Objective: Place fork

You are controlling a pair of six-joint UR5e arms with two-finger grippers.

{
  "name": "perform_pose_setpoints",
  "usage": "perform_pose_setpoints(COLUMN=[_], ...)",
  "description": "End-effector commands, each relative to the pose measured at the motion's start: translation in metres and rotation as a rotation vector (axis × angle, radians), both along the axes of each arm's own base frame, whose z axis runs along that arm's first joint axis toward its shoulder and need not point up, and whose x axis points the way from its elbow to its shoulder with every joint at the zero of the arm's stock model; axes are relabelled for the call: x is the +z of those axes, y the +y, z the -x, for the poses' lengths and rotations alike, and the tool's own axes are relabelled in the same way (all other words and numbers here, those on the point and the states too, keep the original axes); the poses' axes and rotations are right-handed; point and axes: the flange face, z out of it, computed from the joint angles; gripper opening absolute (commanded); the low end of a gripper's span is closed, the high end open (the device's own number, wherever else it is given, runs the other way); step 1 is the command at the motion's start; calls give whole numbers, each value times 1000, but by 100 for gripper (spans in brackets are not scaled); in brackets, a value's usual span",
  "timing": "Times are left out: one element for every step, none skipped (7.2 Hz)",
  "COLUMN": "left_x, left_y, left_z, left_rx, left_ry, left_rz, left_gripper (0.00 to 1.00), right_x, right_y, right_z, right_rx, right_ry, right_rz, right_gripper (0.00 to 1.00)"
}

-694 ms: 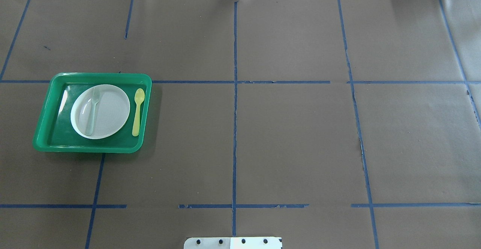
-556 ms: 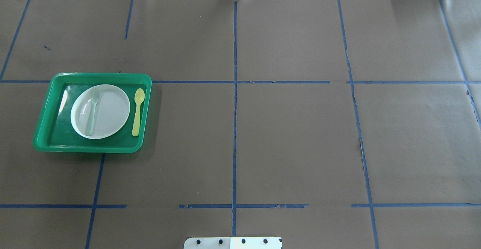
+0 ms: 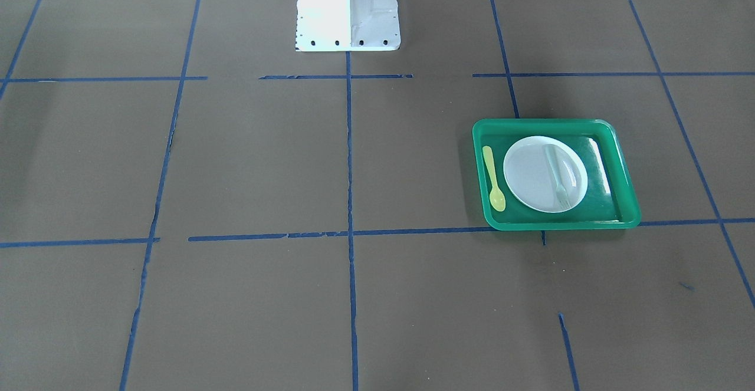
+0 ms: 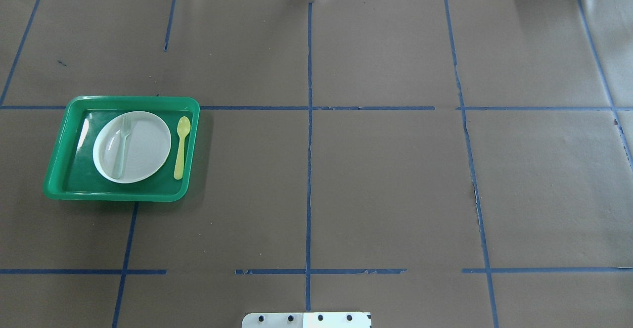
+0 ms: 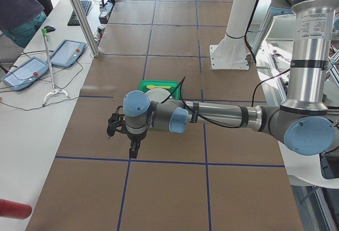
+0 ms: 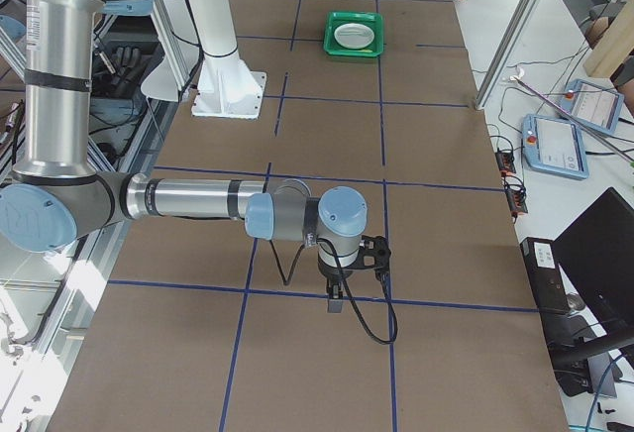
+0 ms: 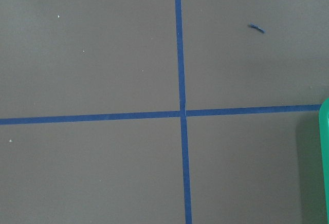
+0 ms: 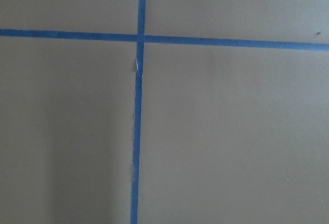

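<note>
Brown-papered table (image 4: pixel 385 179): saw fork (image 4: pixel 120 150) on plate (image 4: pixel 146 145) in tray (image 4: pixel 118 195), handle toward robot base (image 3: pixel 348 13), tines away; lay nearer left gripper (image 5: pixel 133 149) than right gripper (image 6: pixel 335 298); could not tell either's closure.

Tray: shallow green rectangular plastic tray (image 4: pixel 133 99), on the table's 9 o'clock side in the overhead view.
Plate: round white plastic plate (image 4: pixel 146 145), in the tray's middle.
Spoon: small yellow plastic spoon (image 4: pixel 181 145), at the plate's 3 o'clock, bowl toward 12.
Table: brown paper-covered table (image 4: pixel 385 179), gridded with blue tape lines (image 4: pixel 309 169).
</note>
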Motion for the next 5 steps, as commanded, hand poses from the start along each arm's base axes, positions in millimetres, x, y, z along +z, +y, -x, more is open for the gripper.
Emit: perform_pose_setpoints(left_x=[-63,-98,-131,-156,-160], left_y=[-4,2,0,6,11], left_z=[-73,-123,-167,-232,-286], left_rx=[29,0,-36,-44,-73], left_ry=[27,52,52,82,53], left_rz=[-27,32,60,147,139], left_gripper=[100,100,100,100,100], right_x=[0,0,0,0,0], right_y=[0,0,0,0,0], right_z=[0,0,0,0,0], right_rx=[0,-1,-1,-1,-1], right_ry=[0,0,0,0,0], right_rz=[0,-1,-1,-1,-1], right_gripper=[100,100,100,100,100])
